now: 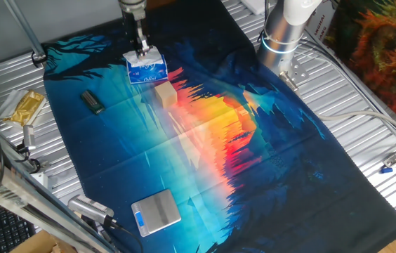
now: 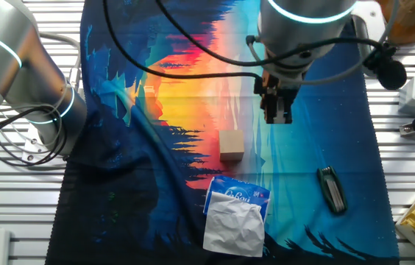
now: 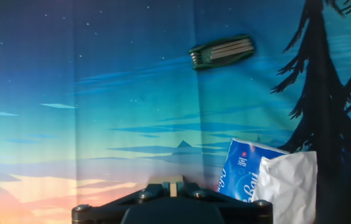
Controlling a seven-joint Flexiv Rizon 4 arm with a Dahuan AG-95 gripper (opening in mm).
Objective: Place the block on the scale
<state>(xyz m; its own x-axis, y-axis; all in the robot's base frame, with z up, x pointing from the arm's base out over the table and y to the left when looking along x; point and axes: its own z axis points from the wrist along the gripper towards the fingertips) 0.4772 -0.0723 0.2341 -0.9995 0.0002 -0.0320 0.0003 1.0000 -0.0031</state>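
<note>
Block: the block (image 1: 166, 93) sits on the printed cloth (image 1: 268, 169), just beside the tissue packet (image 1: 145, 68) and apart from it in the other fixed view; nothing holds it.
Scale: the scale (image 1: 156, 211) lies at the cloth's near edge in one fixed view, well apart from the block, display strip on its left side. In the hand view only a pale sliver at the left edge may be it.
Gripper: the gripper (image 2: 277, 114) hangs above the cloth with nothing between its fingers; they look close together, but I cannot tell how wide the gap is.
Key relation: in the other fixed view the block (image 2: 231, 145) lies off to the left of the fingers and nearer the camera, not under them. In the hand view a tan top (image 3: 174, 185) peeks out just past the hand's housing.
Block's axis: a cube, no long axis; its faces sit roughly square to the packet.
Next move, as I judge: shift sideways over the block, then descend.
Other things: a dark bar (image 2: 331, 188) lies clear of that path.
</note>
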